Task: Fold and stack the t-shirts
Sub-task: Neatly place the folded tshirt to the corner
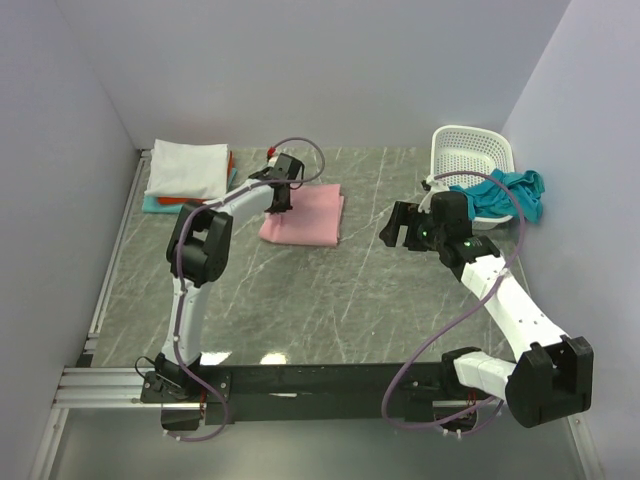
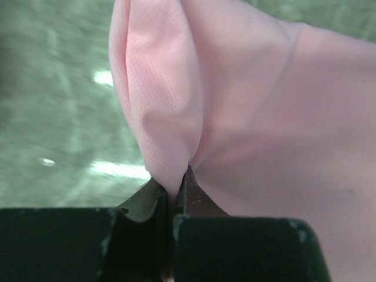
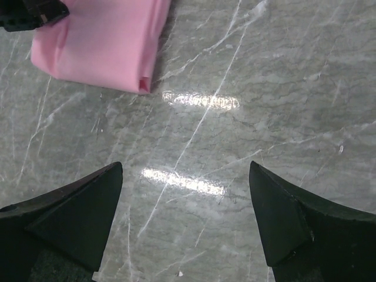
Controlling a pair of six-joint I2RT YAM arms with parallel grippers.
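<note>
A folded light pink t-shirt [image 1: 305, 216] lies mid-table. My left gripper [image 1: 281, 203] is shut on its left edge; the left wrist view shows a pinch of the pink t-shirt [image 2: 235, 106] between the closed jaws [image 2: 173, 191]. The pink t-shirt also shows in the right wrist view [image 3: 100, 41]. My right gripper [image 1: 395, 228] hovers open and empty over bare table, right of the pink shirt [image 3: 185, 176]. A stack at the far left has a white t-shirt [image 1: 187, 169] on top of a teal t-shirt [image 1: 158, 204] and an orange-red one [image 1: 231, 160]. Another teal t-shirt [image 1: 508, 192] hangs from the basket.
A white lattice basket [image 1: 468, 160] stands at the back right, by the right wall. The grey marble table [image 1: 330, 300] has a metal rail along its left edge [image 1: 115, 270]. Purple cables loop over both arms.
</note>
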